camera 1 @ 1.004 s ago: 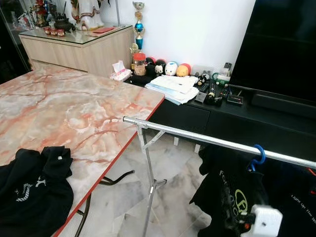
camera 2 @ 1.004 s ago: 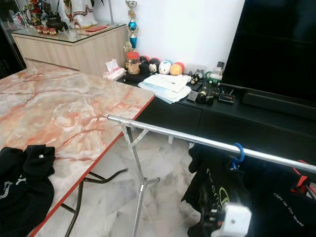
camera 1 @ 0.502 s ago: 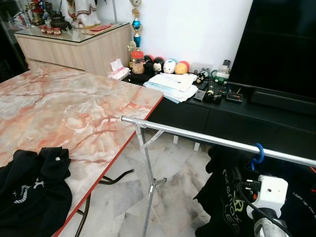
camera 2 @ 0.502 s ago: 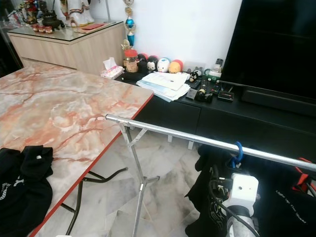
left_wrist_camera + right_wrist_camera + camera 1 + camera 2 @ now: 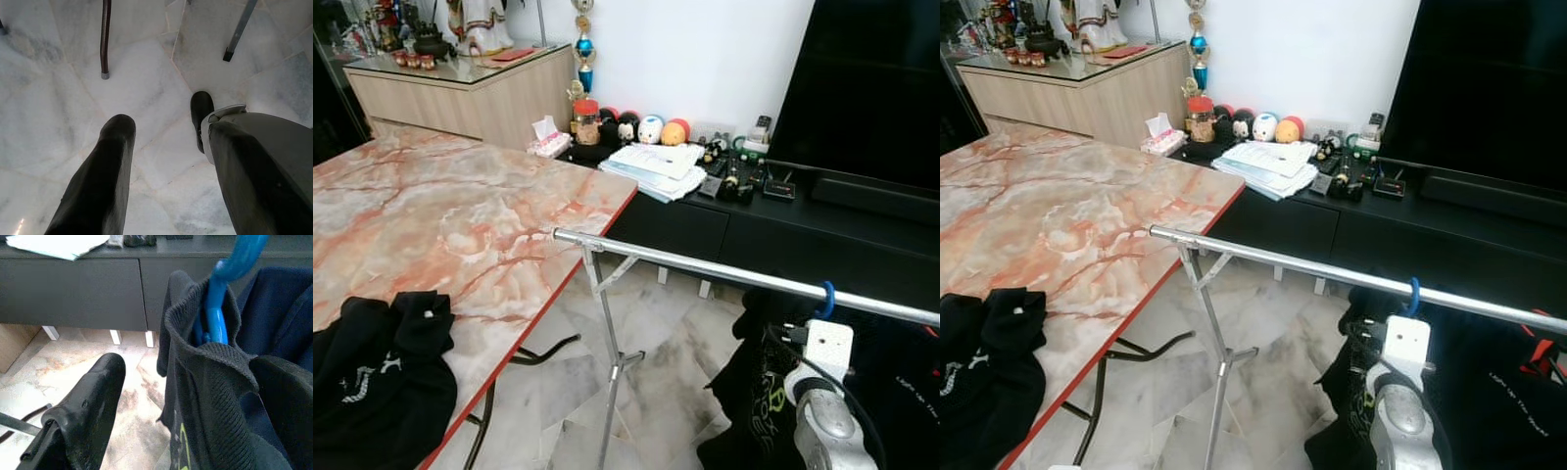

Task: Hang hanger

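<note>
Steel rail (image 5: 705,271) carries the blue hanger (image 5: 826,298) by its hook, a black shirt (image 5: 215,396) draped on it; the right gripper (image 5: 161,401) sits just under the rail, jaws wide, the shirt's collar between them. Head views cut the hanger's body off behind the right arm, while the wrist view shows its neck inside the collar. Left gripper (image 5: 161,127) hangs open over marble floor (image 5: 58,98).

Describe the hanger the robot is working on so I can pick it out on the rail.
Follow the silver clothes rail beside the marble table toward its right end. There a blue hanger hooks over the rail, carrying a black shirt with green print. The neighbouring hanger farther right is red.
</note>
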You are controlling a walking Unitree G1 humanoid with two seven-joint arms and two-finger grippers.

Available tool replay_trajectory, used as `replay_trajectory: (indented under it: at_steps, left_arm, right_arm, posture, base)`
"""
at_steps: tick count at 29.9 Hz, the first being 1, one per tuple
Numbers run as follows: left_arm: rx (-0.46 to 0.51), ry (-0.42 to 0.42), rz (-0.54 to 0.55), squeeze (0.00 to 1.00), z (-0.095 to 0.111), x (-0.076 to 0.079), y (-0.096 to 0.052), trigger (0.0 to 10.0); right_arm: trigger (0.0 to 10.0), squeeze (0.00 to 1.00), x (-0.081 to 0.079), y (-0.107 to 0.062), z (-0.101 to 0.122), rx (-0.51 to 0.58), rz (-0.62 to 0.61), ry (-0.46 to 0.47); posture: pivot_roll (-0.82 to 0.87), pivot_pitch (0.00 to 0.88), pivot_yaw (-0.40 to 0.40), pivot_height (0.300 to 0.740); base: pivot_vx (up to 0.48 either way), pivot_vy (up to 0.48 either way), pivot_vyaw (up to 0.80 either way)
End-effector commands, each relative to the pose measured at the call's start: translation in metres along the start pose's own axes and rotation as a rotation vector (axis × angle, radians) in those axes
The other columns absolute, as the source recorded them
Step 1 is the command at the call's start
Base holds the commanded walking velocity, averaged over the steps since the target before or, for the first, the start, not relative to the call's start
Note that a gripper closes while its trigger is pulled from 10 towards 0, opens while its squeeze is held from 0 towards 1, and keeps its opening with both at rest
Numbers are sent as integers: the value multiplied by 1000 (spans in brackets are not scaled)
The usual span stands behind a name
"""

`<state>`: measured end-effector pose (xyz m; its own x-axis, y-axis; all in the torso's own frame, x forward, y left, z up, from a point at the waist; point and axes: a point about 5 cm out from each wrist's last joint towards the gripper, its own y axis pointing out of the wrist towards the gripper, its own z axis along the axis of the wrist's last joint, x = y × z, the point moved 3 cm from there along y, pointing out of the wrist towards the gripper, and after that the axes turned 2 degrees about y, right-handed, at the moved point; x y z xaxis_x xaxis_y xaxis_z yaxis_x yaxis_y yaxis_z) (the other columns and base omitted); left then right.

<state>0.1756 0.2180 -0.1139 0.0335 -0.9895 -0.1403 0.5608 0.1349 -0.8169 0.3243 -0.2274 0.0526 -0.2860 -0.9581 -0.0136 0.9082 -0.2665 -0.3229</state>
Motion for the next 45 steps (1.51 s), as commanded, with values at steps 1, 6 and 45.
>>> replay_trajectory:
  at_steps: [1,6,45]
  left_arm:
    - [-29,8,2,0,-7,-3,-1,10000]
    - [-22,13,2,0,-6,-3,-1,10000]
    - [-20,28,-9,0,-5,4,-1,10000]
  right_arm:
    - [10000,0,2,7,2,-17,-40,16]
    - [10000,0,0,16,1,-53,-40,76]
    - [0,0,-8,28,5,-44,-23,68]
  posture:
    - [-24,30,60,740]
    - [-24,30,64,740]
    - [-15,43,66,740]
  base:
    - [0,0,0]
    - [0,0,0]
    - [0,0,0]
